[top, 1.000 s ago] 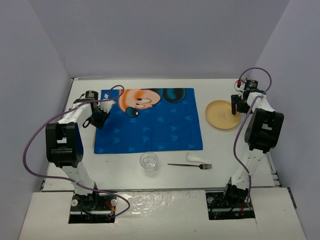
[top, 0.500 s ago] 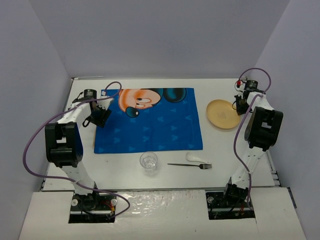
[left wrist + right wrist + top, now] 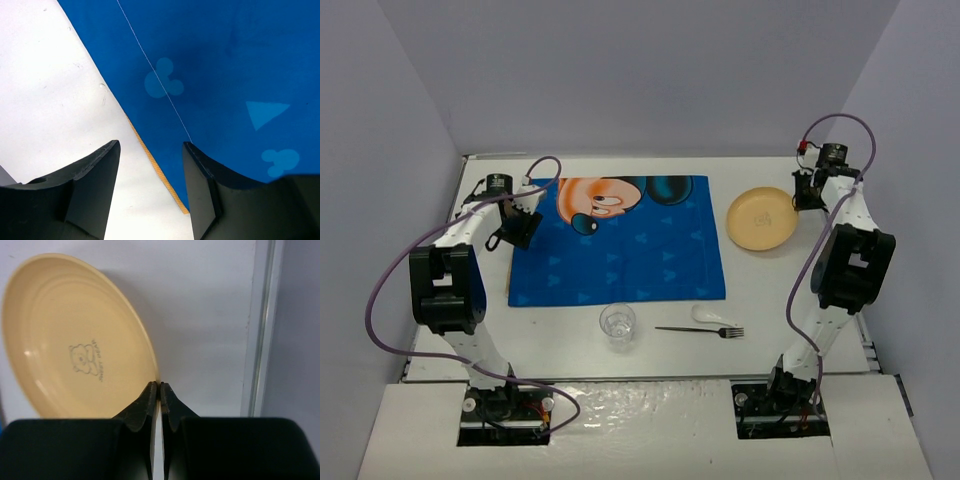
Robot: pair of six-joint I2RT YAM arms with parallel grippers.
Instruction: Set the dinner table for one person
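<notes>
The white dinner table (image 3: 770,290) carries a blue cartoon-mouse placemat (image 3: 620,250) in its middle. A pale yellow plate (image 3: 760,218) with a small bear print (image 3: 85,360) sits at the right, tilted. My right gripper (image 3: 802,195) is shut on the plate's right rim, the rim pinched between the fingertips (image 3: 160,385). My left gripper (image 3: 520,225) is open above the placemat's left edge (image 3: 155,165). One finger is over the bare table (image 3: 50,90) and the other over the blue cloth (image 3: 225,65); nothing is between them.
A clear glass (image 3: 618,326), a white spoon (image 3: 713,317) and a dark fork (image 3: 700,331) lie near the front, below the placemat. Grey walls close in the table on three sides. A raised rail (image 3: 260,325) runs along the right edge.
The right gripper closed on the plate's rim, and the plate has tipped and shifted slightly left and back. The left gripper opened and drew back toward the placemat's far left corner.
</notes>
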